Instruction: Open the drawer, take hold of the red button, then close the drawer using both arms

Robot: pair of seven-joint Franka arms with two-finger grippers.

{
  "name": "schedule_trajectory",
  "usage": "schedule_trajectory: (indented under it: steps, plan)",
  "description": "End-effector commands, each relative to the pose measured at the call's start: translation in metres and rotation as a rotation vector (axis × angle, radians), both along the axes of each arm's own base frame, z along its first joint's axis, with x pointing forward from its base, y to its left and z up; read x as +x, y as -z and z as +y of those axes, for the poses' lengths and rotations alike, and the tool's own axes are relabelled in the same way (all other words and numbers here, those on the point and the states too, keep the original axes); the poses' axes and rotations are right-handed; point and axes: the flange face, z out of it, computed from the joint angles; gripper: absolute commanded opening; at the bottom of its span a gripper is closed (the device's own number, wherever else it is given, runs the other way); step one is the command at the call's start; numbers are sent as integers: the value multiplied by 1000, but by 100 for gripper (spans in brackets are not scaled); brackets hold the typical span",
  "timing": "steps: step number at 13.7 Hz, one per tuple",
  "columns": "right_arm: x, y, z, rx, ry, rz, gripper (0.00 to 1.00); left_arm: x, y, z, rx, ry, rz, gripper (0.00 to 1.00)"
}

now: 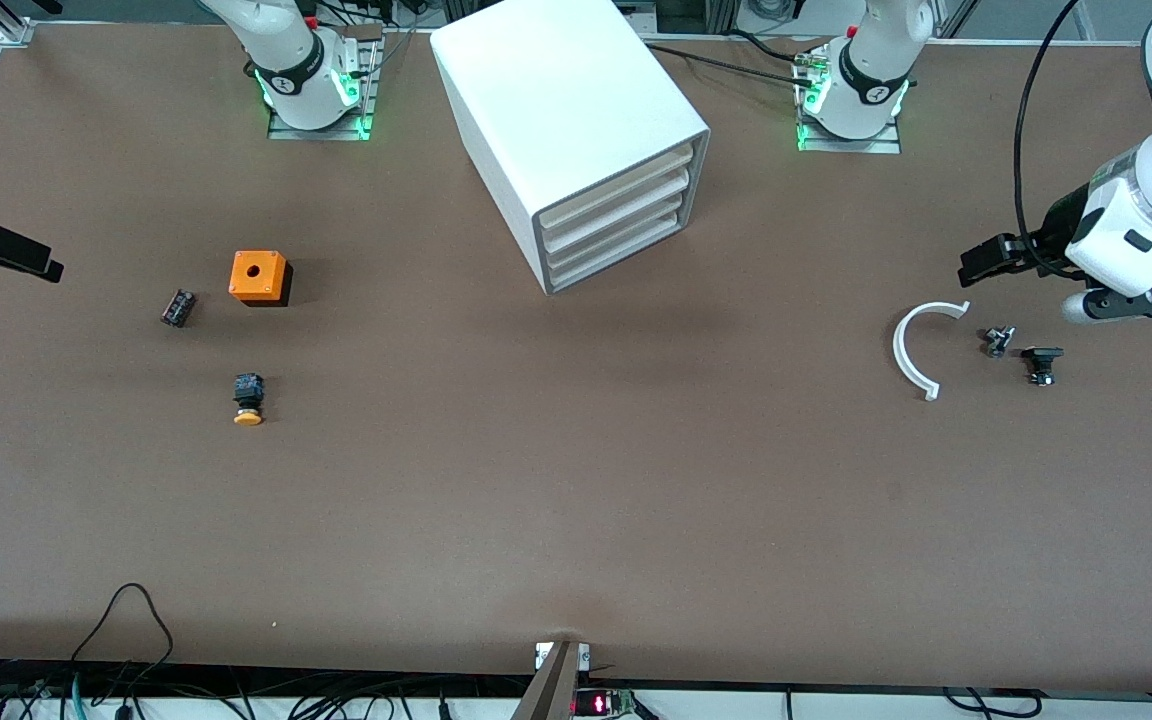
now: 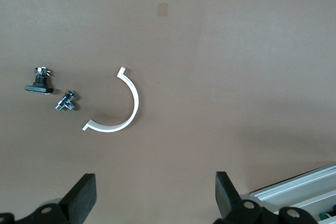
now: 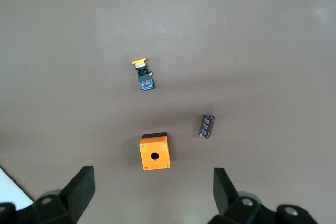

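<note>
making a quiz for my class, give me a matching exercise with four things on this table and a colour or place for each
Things:
1. box with a hole
2. curved strip
3. cabinet
4. small cylinder

Descriptions:
A. white, near the left gripper, toward the left arm's end
B. orange, toward the right arm's end
C. dark, lying beside the orange box
D. white, four drawers all shut, between the two arm bases

Pairs: 1-B, 2-A, 3-D, 4-C
</note>
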Motion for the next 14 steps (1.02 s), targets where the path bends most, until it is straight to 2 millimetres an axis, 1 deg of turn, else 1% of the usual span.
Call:
schedule_trajectory:
  steps: [1, 3, 6, 8, 9, 11, 12, 13, 14]
  plan:
    - [-12, -6, 2, 3, -7, -20, 100, -6, -8, 5, 18, 22, 4, 100]
    - [-13, -8, 2, 3, -7, -20, 100, -5, -7, 6, 12, 22, 13, 100]
    - [-9, -4, 3, 9, 1, -19, 100, -4, -4, 6, 5, 22, 19, 100]
    - [-7, -3, 5, 7, 3, -19, 100, 0, 7, 4, -6, 22, 40, 100]
    - [-7, -2, 7, 7, 0, -18, 100, 3, 17, 3, -26, 21, 65, 100]
    - [-11, 2, 12, 3, -8, -20, 100, 5, 48, -8, -138, 13, 171, 100]
    - [-9, 2, 19, 3, -13, -22, 100, 7, 65, -18, -162, 29, 220, 100]
    - [-8, 2, 19, 3, -13, -23, 100, 9, 80, -30, -170, 51, 252, 100]
    - [-8, 2, 20, 3, -14, -22, 100, 9, 100, -50, -192, 83, 294, 100]
